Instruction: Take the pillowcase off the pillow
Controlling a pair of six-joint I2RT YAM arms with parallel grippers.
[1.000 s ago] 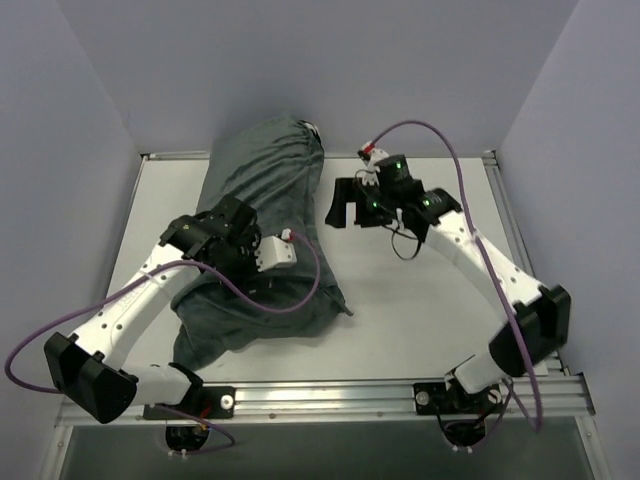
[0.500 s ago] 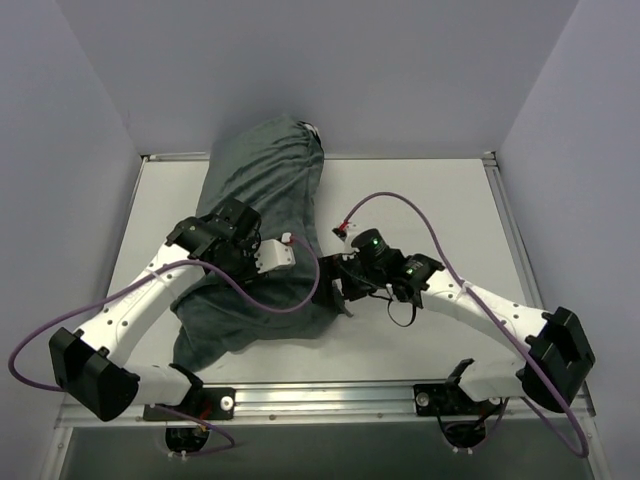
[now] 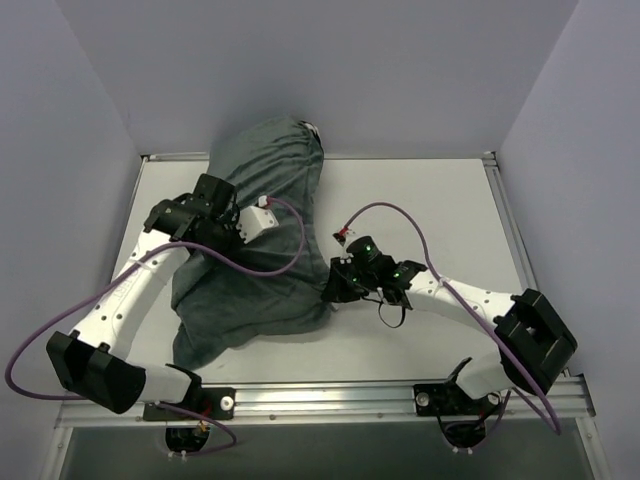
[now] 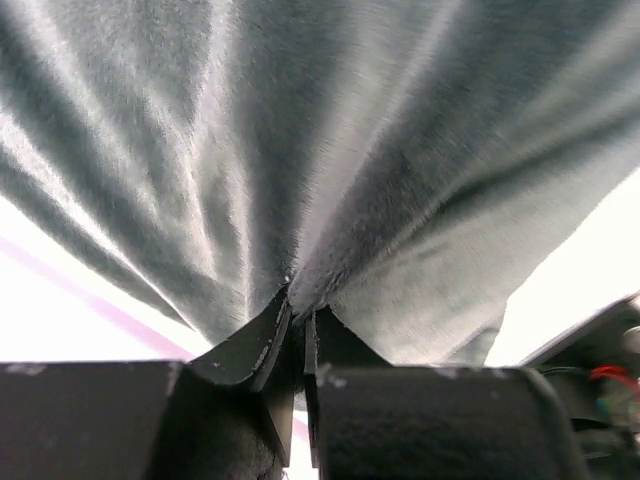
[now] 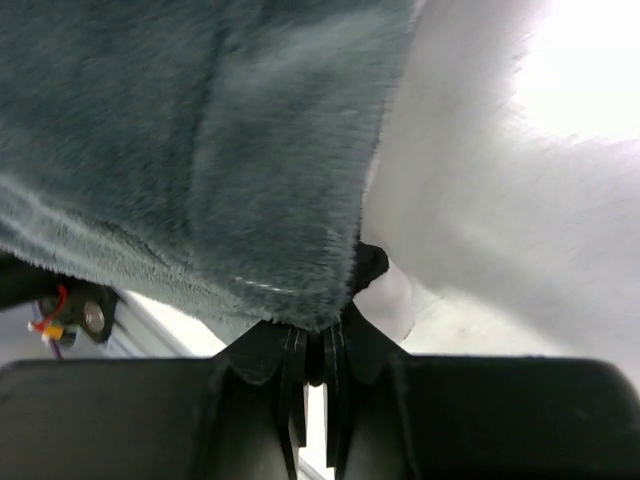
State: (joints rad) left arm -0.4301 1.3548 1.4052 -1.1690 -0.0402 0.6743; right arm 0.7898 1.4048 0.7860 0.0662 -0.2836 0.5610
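Note:
The pillowcase [image 3: 262,190] is grey-green plush and lies lengthwise on the left half of the table, bulging with what is inside. The pillow itself is hidden in the top view. My left gripper [image 3: 207,232] sits over the pillowcase's left middle. In the left wrist view this gripper [image 4: 298,305] is shut on a pinched ridge of the pillowcase [image 4: 350,150]. My right gripper [image 3: 336,286] is at the cover's near right corner. In the right wrist view it [image 5: 322,325] is shut on the fuzzy edge of the pillowcase [image 5: 200,150]. I cannot tell whether the white surface [image 5: 480,200] beside that edge is pillow or table.
The white table [image 3: 430,210] is walled at the back and on both sides. An aluminium rail [image 3: 330,395] runs along the near edge by the arm bases. Purple cables loop over both arms, and the left one lies across the pillowcase.
My left gripper has shut on the fabric and shifted up and to the left. My right arm has swung from the far middle of the table to the pillowcase's near right corner and shut there.

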